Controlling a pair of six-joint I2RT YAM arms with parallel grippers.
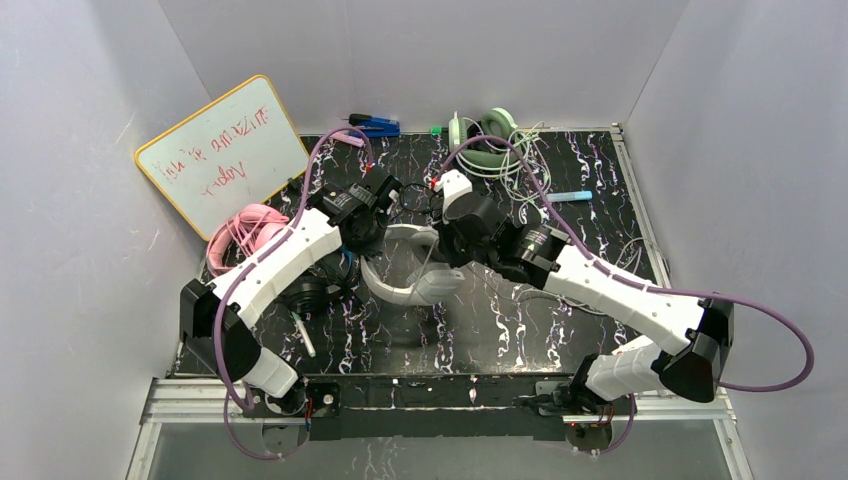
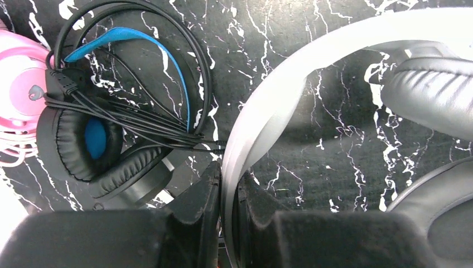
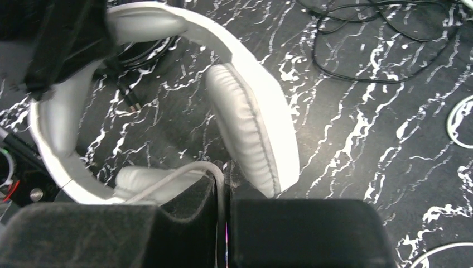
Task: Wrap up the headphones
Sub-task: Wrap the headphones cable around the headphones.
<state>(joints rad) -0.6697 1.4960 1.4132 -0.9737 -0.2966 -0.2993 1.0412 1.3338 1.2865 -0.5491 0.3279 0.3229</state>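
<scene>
1. The white-grey headset [image 1: 432,285] hung above mid-table [image 1: 560,330], between the two wrists. The left gripper [image 2: 227,187] had its jaws clamped on the headset's pale headband. The right gripper [image 3: 223,195] had its jaws pinched shut on the headset's thin pale cord [image 3: 192,165], just beside the nearer ear cup.
2. Risk: the cord looked thin and smooth. A pull at an angle could slide it out of the pinch and any loop would go slack.
3. Risk: the left hold sat on a narrow, curved band. A hard tug on the cord could swivel the headset in those jaws or pull it out of them.
4. Risk: the black-and-blue headset [image 2: 95,139] sat just left of the white-grey headset, its bundled cord reaching almost to the left jaws. Swinging the band that way could snag it. A loose black cord [image 3: 357,72] beyond the white-grey headset could also catch.
5. Views: only overhead showed the whole layout, with a pink headset [image 1: 245,230] further left of the white-grey headset, a green headset [image 1: 492,135] behind it, and a whiteboard [image 1: 222,152] left of that. The arms hid both grips there.
6. The left wrist view alone settled the band clamp. The right wrist view alone showed the cord in the pinch. Where the cord's free end lay, I could not tell.
</scene>
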